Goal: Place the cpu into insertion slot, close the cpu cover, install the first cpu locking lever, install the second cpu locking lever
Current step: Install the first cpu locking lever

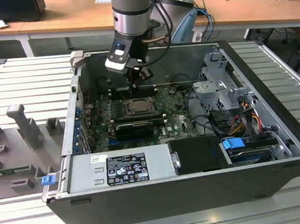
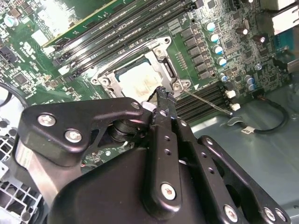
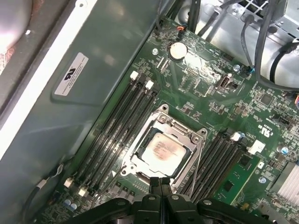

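Right at my wrist, the claw (image 2: 162,94) is pinched narrow and empty, its tip by a locking lever (image 2: 208,102) standing free. Beyond, the cpu (image 3: 163,150) lies in the insertion slot (image 3: 125,171) under the lowered cpu cover (image 3: 176,127); I judge the lever step is in hand, needing a steady push under its hook.

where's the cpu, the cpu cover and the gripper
cpu (image 3: 163,150): first wrist view, middle of its metal top
cpu cover (image 3: 141,138): first wrist view, one side bar of the frame
gripper (image 3: 160,183): first wrist view, between its closed fingertips
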`<state>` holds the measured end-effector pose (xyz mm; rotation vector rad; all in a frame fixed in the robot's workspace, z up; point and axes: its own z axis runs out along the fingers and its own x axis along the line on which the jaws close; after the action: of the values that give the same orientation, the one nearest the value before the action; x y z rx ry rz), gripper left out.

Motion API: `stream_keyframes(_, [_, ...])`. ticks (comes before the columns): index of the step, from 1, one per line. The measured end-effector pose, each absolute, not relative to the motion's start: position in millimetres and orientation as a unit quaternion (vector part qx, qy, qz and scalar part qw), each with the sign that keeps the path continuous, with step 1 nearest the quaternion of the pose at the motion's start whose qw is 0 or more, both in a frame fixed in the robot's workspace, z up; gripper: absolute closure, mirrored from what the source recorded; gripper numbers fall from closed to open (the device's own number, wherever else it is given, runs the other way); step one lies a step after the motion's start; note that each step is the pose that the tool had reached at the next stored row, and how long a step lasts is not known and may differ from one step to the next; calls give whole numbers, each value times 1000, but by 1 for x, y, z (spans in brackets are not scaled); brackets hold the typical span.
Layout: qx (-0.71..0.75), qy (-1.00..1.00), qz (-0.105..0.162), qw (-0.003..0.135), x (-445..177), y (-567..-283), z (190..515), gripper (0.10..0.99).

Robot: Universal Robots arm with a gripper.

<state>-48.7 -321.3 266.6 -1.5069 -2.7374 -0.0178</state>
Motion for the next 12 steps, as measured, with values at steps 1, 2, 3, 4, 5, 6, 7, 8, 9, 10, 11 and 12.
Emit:
stream_keyframes(1, [-481, -877, -6, 8, -49, -321, 267, 980])
stream_keyframes(2, [-479, -878, -6, 8, -49, -321, 267, 980])
stream_keyframes(3, [-476, -880, -6, 8, -49, -321, 267, 980])
stream_keyframes(4, [-473, -881, -6, 8, -49, -321, 267, 980])
stream_keyframes(5, [-472, -882, -6, 8, -49, -321, 267, 980])
stream_keyframes(6, [-470, -882, -6, 8, -49, -321, 267, 980])
stream_keyframes(7, [-469, -883, -6, 8, -49, -321, 267, 980])
stream_keyframes(8, [-467, -884, -6, 8, -49, -321, 267, 980])
stream_keyframes(9, [-465, -885, -6, 9, -49, -321, 267, 980])
stream_keyframes(10, [-461, -887, -6, 9, -49, -321, 267, 980])
stream_keyframes(11, [-458, -889, -5, 9, -49, -321, 267, 980])
stream_keyframes(12, [-454, -891, -5, 9, -49, -321, 267, 980])
